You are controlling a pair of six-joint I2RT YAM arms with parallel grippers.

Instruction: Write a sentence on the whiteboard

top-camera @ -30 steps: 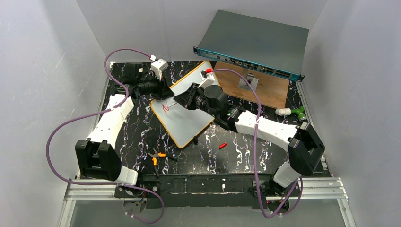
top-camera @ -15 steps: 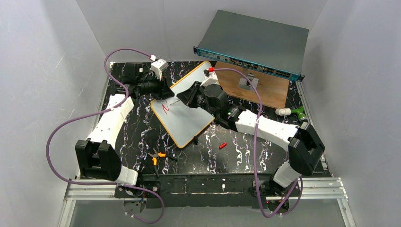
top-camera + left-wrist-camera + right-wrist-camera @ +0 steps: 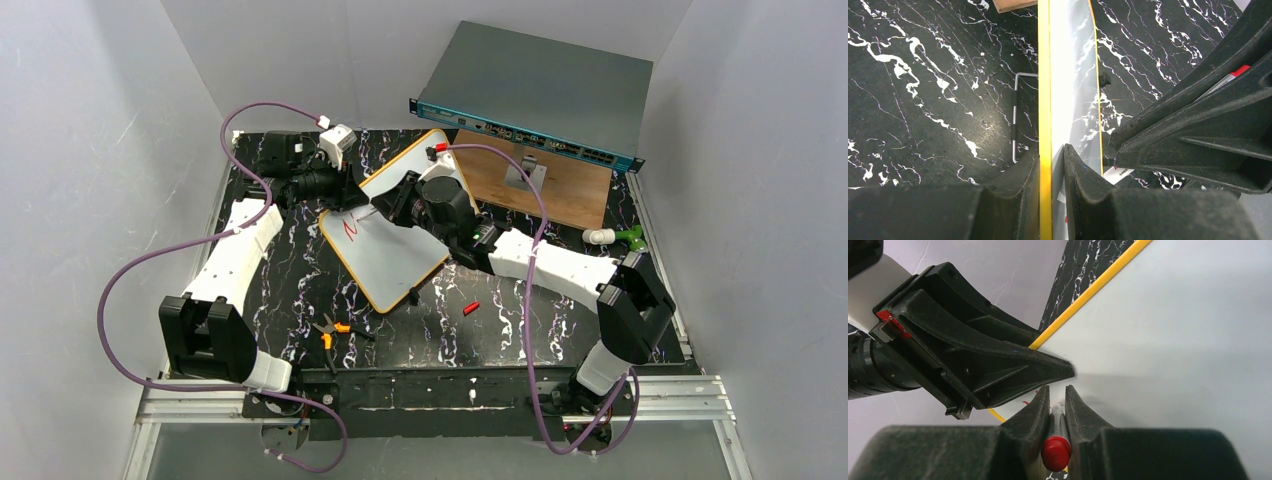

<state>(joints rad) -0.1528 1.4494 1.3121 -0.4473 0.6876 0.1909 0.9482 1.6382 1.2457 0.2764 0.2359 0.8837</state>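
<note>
The whiteboard (image 3: 390, 250), white with an orange rim, is tilted up on the black marble table. My left gripper (image 3: 347, 198) is shut on its upper left edge. In the left wrist view the yellow rim (image 3: 1044, 75) runs between the jaws of the left gripper (image 3: 1050, 152). My right gripper (image 3: 388, 208) is shut on a red marker (image 3: 1056, 452), its tip on the whiteboard (image 3: 1173, 315) just beside the left gripper (image 3: 973, 355). Of the sentence, only a red N-like mark (image 3: 350, 228) shows.
A brown wooden board (image 3: 540, 185) stands at the back under a grey rack unit (image 3: 540, 85). Orange-handled pliers (image 3: 330, 330) and a small red cap (image 3: 471, 307) lie near the front. A green and white item (image 3: 618, 237) is at the right, and a metal wire stand is behind the whiteboard.
The red mark was already close to an N shape. My right gripper moved slightly down and sideways with the marker, and its elbow swung left. The left arm stayed still.
</note>
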